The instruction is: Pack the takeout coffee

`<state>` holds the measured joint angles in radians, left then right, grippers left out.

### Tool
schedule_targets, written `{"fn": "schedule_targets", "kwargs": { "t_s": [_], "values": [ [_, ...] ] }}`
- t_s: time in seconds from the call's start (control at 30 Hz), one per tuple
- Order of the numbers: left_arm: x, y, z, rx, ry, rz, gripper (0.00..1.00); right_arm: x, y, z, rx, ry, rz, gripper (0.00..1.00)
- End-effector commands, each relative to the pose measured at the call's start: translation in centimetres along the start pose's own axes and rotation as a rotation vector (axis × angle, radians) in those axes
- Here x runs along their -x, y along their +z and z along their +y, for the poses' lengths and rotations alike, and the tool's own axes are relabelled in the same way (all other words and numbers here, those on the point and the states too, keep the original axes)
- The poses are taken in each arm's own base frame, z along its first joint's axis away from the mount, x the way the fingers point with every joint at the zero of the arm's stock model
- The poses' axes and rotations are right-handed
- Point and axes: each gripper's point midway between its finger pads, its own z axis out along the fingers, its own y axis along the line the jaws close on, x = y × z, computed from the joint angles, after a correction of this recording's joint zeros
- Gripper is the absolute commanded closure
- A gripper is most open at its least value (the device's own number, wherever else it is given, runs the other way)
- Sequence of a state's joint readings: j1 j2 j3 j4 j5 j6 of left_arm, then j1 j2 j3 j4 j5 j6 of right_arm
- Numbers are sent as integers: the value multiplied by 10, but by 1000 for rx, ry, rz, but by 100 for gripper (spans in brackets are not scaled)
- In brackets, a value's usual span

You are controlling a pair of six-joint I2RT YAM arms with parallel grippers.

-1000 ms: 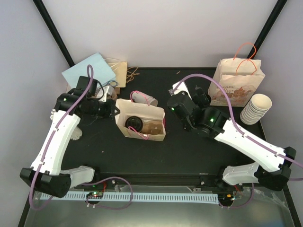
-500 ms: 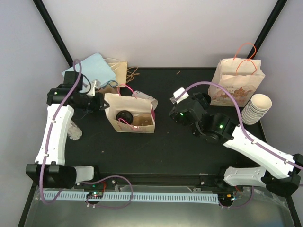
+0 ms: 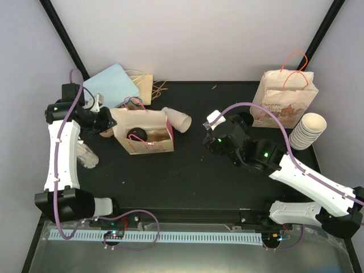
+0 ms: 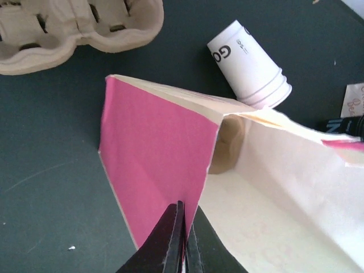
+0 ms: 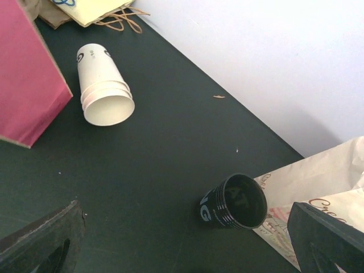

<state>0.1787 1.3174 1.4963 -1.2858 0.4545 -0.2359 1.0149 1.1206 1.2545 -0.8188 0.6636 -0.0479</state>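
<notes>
Top external view: the left arm rises along the left edge and bends inward, its claw (image 3: 108, 120) pinched shut on the rim of the open paper bag (image 3: 149, 141), left of centre. A dark-lidded cup (image 3: 135, 135) sits inside. The right arm reaches toward centre, its claw (image 3: 213, 135) spread wide and holding nothing, with open bench (image 3: 190, 170) between it and the bag.

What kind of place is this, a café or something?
Probably a robotics test bench, not a café: a left arm and right arm bolted to a black table, with takeout props like an open paper bag and stacked cups.
</notes>
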Motion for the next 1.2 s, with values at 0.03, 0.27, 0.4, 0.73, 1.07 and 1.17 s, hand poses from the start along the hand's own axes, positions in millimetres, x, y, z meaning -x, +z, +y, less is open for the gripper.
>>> {"fn": "schedule_targets", "kwargs": {
  "t_s": [0.03,0.27,0.4,0.73,1.07,1.17],
  "values": [
    [19,-15,1,-1,-17,-85,95,5,-4,-1,17,11,-31,0],
    [43,-12,-6,-97,-55,-121,95,-2,-3,3,34,12,-15,0],
    [49,-6,-4,-96,-73,-110,92,-6,-4,7,60,19,-9,0],
    [45,-13,-12,-137,-52,-164,47,-21,-4,31,181,4,-11,0],
    [40,-42,-35,-207,9,-235,22,-21,-13,33,215,11,-136,0],
    [37,-47,-40,-227,23,-245,20,-12,-28,29,240,33,-232,0]
  ]
}}
